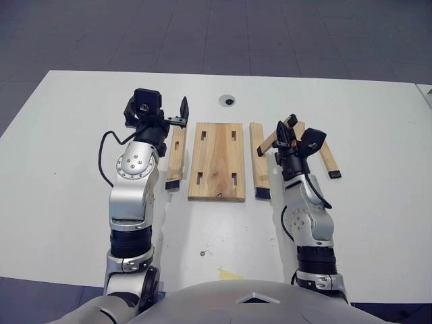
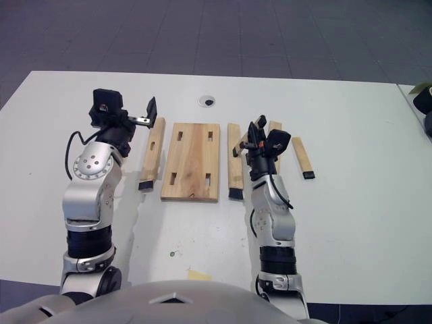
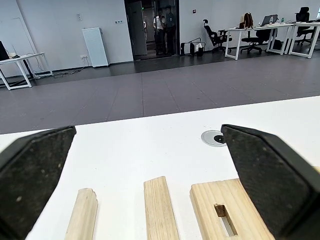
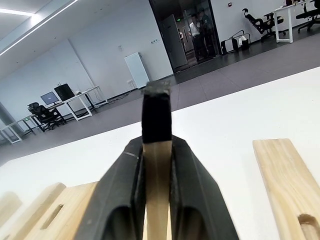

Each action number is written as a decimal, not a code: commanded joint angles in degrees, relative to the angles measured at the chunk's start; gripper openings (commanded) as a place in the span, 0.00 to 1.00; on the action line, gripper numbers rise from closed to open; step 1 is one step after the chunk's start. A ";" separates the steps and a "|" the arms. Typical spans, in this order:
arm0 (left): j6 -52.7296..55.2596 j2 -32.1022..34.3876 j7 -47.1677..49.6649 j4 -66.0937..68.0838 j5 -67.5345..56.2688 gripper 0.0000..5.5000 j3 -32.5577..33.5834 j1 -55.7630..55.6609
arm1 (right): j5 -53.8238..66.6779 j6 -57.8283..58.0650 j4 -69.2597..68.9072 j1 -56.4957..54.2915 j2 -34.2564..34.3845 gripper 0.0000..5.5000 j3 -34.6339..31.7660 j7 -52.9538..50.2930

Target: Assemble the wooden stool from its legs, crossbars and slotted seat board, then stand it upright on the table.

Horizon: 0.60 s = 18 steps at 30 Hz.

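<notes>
Stool parts lie loose and flat on the white table (image 1: 67, 135). The slotted seat board (image 1: 216, 160) sits mid-table with four slots showing. The left leg (image 1: 177, 154) lies just beside one long edge of the board and the right leg (image 1: 258, 169) just beside the other, both with black-capped ends toward the robot. The outer leg (image 1: 329, 160) lies farther right, apart from the rest. The right gripper (image 4: 156, 150) is clamped on the held leg (image 4: 157, 180), which slants with its low end near the right leg. The left gripper (image 3: 147, 129) hovers over the left leg's far end, fingers spread wide. A round cable port (image 1: 227, 100) is set in the table beyond the board.
</notes>
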 commanded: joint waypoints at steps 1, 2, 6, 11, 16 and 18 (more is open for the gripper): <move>1.78 0.16 0.12 -0.68 -0.44 0.98 -0.19 -0.63 | -6.89 3.88 2.52 1.15 -2.95 0.08 2.97 -1.30; 2.01 0.17 0.14 -0.99 -0.47 0.98 -0.20 -0.77 | -8.73 4.22 3.06 1.37 -3.75 0.08 3.81 -1.40; 2.24 0.38 0.01 -1.34 -0.80 0.98 -0.42 -1.31 | -13.03 5.31 3.34 3.59 -4.95 0.08 4.54 -3.18; 2.05 0.74 -0.15 -1.01 -0.83 0.98 -0.74 -1.17 | -15.16 5.21 2.36 7.98 -4.20 0.08 3.49 -5.77; 1.81 1.27 -0.64 -0.94 -0.83 0.98 -1.51 -1.33 | -17.52 1.71 0.80 11.48 -3.34 0.08 5.23 -6.36; 1.79 1.30 -0.73 -0.88 -0.89 0.98 -1.69 -1.39 | -17.29 0.38 1.16 11.95 -2.44 0.08 4.88 -6.57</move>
